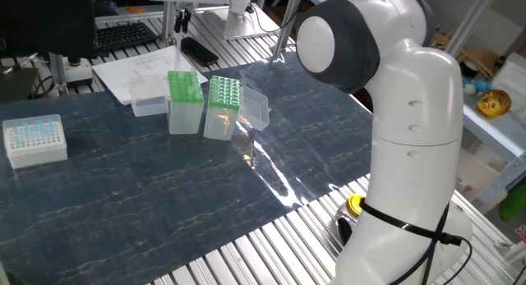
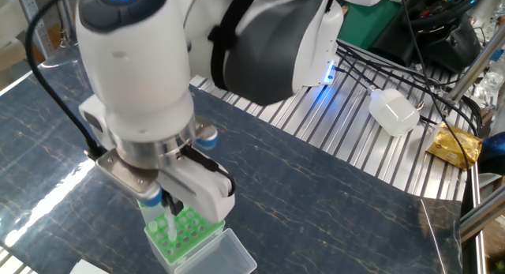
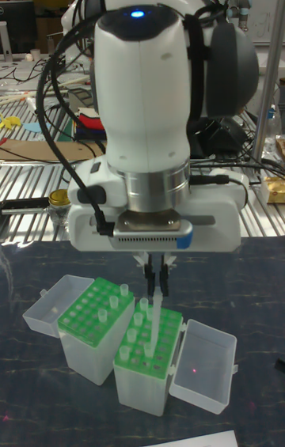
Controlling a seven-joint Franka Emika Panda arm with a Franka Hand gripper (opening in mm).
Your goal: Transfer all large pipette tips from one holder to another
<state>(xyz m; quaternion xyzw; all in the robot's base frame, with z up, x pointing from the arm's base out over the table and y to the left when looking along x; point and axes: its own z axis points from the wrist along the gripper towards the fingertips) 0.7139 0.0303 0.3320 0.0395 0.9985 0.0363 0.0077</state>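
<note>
Two green racks stand side by side on the dark mat. My gripper (image 3: pixel 157 282) hangs over the rack (image 3: pixel 146 346) whose clear lid (image 3: pixel 204 365) lies open beside it. It is shut on a large pipette tip (image 3: pixel 152 320), which points down with its end just above that rack's holes. Several other large tips stand in this rack, and a few in the neighbouring rack (image 3: pixel 89 311). From the other side, the gripper (image 1: pixel 179 20) is high above the left rack (image 1: pixel 185 86), and the second rack (image 1: pixel 223 92) is to its right. The gripper (image 2: pixel 168 209) and held tip (image 2: pixel 169 228) show above the green rack (image 2: pixel 183 236).
A white box (image 1: pixel 34 139) of small pale-blue tips sits at the mat's left end. Papers (image 1: pixel 136 70) and a keyboard (image 1: pixel 123 34) lie behind the racks. My arm's white base (image 1: pixel 407 170) stands at the right, on the slatted metal table.
</note>
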